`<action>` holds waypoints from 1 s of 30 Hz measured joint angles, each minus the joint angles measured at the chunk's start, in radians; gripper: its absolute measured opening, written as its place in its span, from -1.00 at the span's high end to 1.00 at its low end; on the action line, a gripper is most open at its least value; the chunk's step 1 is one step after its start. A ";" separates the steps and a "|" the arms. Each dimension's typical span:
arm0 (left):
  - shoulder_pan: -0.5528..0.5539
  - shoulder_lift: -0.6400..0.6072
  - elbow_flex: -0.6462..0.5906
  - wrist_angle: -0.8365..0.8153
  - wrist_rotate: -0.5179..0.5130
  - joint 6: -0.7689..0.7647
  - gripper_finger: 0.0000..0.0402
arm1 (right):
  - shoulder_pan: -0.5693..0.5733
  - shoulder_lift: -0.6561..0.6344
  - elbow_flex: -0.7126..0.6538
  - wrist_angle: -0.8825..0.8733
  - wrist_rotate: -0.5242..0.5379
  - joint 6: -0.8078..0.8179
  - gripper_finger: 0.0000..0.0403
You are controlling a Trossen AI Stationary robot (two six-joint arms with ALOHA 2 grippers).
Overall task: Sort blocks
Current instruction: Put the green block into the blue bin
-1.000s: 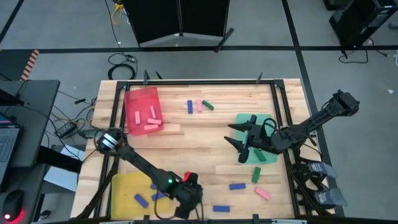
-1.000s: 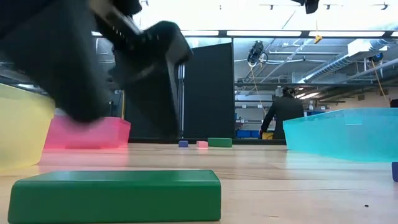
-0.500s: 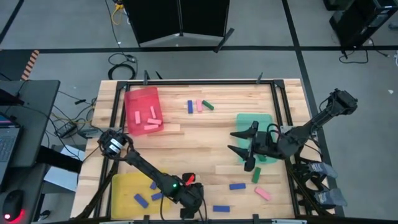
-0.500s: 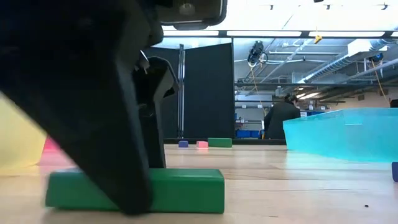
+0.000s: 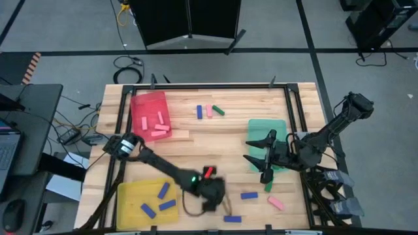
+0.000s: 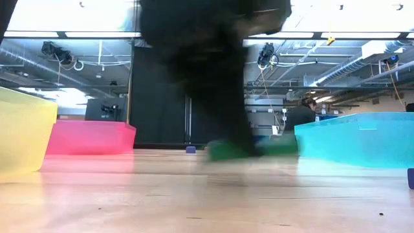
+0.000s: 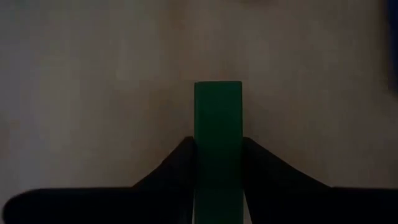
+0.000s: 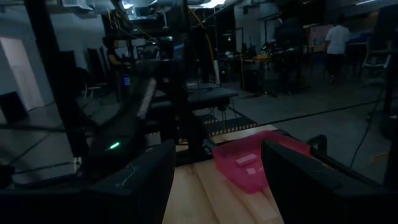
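Left gripper [image 5: 210,192] is clamped on a green block [image 7: 217,137], fingers [image 7: 177,171] pressed to both long sides, and I'm holding it just clear of the tabletop [image 5: 196,147] near the front edge, between the yellow tray [image 5: 127,196] and the loose blocks to the right. Green goes in the green tray [image 5: 264,127], I judge, so the job now is a carry across the table to the right. Trouble is my right gripper [image 5: 261,156] hangs just at that tray's near edge, fingers spread wide and empty (right in my lane, really), so I want enough height to clear the tray wall and a line that comes in at a bare part of the tray. The block sticks well out past my fingertips, so a fast swing could let it pivot; steady pace, keep it level. On the way I pass over bare wood, clear of a blue block [image 5: 249,195] and a pink block [image 5: 275,203] lying nearer the front. Release low inside the tray, so it doesn't bounce out. Pink ones already sit in the red tray [image 5: 147,104], and three blocks wait near the back edge.
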 joint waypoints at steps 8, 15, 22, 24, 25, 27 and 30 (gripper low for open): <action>0.128 -0.003 0.058 0.192 0.006 0.165 0.50 | 0.068 0.021 0.000 -0.001 0.000 0.000 -0.23; 0.238 -0.005 0.073 0.481 0.065 0.236 0.50 | 0.119 0.022 0.000 0.045 0.000 -0.045 -0.23; 0.349 0.032 0.074 0.624 0.161 0.207 0.50 | 0.146 0.021 0.001 0.179 0.000 -0.180 -0.23; 0.370 0.041 0.074 0.670 0.164 0.191 0.50 | 0.146 0.021 0.001 0.201 0.000 -0.206 -0.23; 0.380 0.046 0.077 0.692 0.169 0.181 0.50 | 0.146 0.021 0.001 0.206 0.000 -0.213 -0.23; 0.394 0.050 0.075 0.685 0.186 0.159 0.50 | 0.146 0.021 0.001 0.216 0.000 -0.225 -0.23; 0.396 0.068 0.073 0.705 0.182 0.156 0.16 | 0.146 0.022 0.001 0.215 0.007 -0.229 -0.23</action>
